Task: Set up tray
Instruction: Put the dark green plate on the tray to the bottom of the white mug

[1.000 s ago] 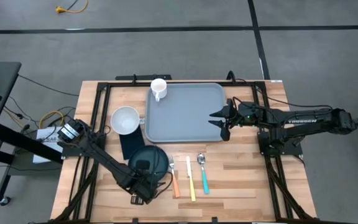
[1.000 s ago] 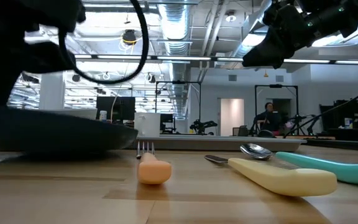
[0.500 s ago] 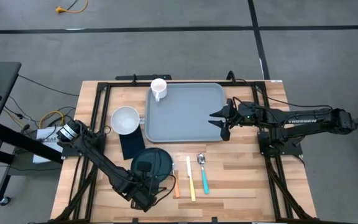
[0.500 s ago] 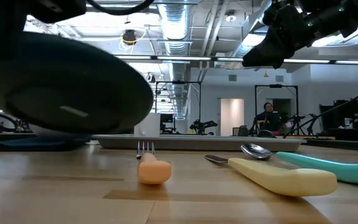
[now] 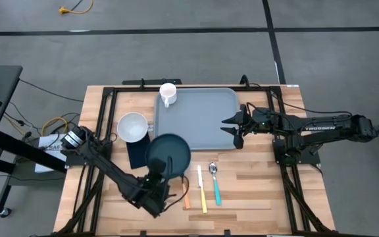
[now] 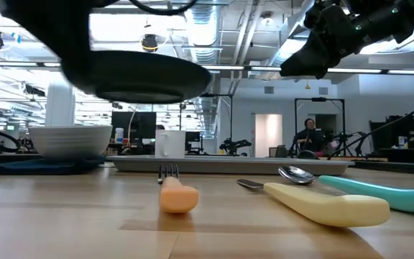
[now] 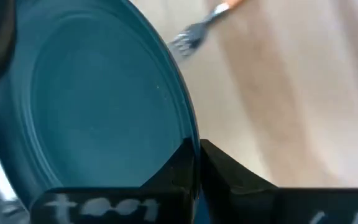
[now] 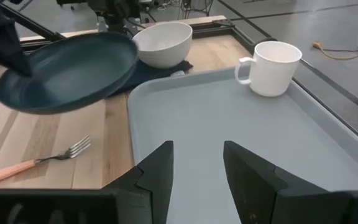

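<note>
lifted since before, plate (image 5: 168,153) pinched in left jaws nears tray (image 5: 196,118) — right jaws open over its edge.

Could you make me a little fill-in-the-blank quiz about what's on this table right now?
1. The left gripper holds the dark teal ____ by its rim, up off the table.
2. The white mug stands in a corner of the grey-blue ____.
3. The right gripper waits, fingers ____, over the tray's edge.
4. Of the three pieces of cutlery, the fork has the ____ handle.

Missing words: plate; tray; open; orange
</note>
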